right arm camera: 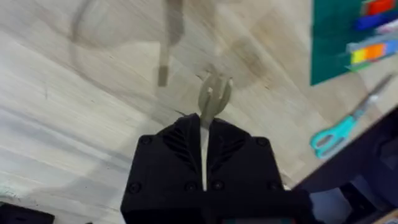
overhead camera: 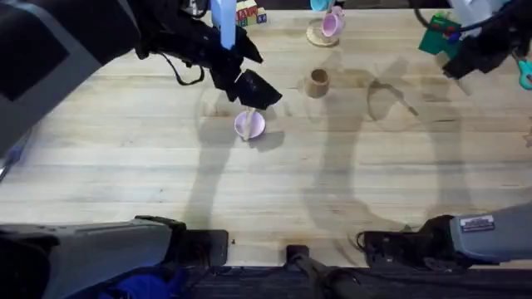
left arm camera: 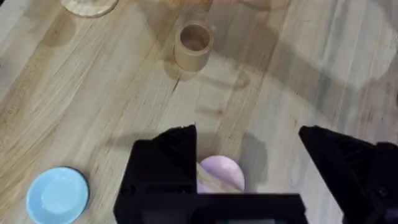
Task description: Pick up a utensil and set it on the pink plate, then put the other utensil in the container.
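The pink plate [overhead camera: 249, 125] lies mid-table with the wooden spoon [overhead camera: 249, 115] resting across it. My left gripper [overhead camera: 253, 90] hovers just above and behind the plate, open and holding nothing. In the left wrist view the plate [left arm camera: 225, 169] and spoon [left arm camera: 210, 181] show between the spread fingers [left arm camera: 168, 162]. The tan container [overhead camera: 317, 83] stands upright to the plate's right and farther back; it also appears as the cup [left arm camera: 194, 45]. My right gripper [overhead camera: 455, 66] is raised at the far right, shut on the wooden fork [right arm camera: 214, 96], whose prongs stick out past the fingertips [right arm camera: 180, 134].
A pink mug [overhead camera: 332, 23] hangs on a mug stand with a round base at the back centre. A light blue plate [left arm camera: 57, 194] lies left of the pink one. A green box [overhead camera: 436, 37] and teal scissors [right arm camera: 339, 134] lie at the far right edge.
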Available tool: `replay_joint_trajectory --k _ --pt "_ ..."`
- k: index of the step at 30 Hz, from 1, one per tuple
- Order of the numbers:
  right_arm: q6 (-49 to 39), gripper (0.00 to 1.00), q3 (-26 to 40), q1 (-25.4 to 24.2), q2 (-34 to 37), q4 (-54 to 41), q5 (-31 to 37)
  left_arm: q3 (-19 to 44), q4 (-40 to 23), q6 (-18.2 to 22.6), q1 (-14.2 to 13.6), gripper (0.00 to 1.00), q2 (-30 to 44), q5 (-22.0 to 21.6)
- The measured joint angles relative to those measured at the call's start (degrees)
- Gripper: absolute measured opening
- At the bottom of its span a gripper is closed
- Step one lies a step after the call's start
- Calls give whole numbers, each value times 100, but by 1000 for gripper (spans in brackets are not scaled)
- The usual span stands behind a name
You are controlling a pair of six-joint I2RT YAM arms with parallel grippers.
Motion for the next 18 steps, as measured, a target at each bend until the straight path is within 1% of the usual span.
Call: replay_joint_trajectory --k 4,8,12,18 --pt "0 29 0 0 -462 -5 -176 0 0 0 0 993 -2 -2" --pt "2 30 0 -4 -927 13 -767 0 0 -2 0 993 0 0" --pt "7 29 0 -4 -1252 18 -1841 0 -1 -2 0 993 0 -2" --pt "-48 30 0 -4 -1317 24 -3720 0 0 -2 0 993 0 -2"
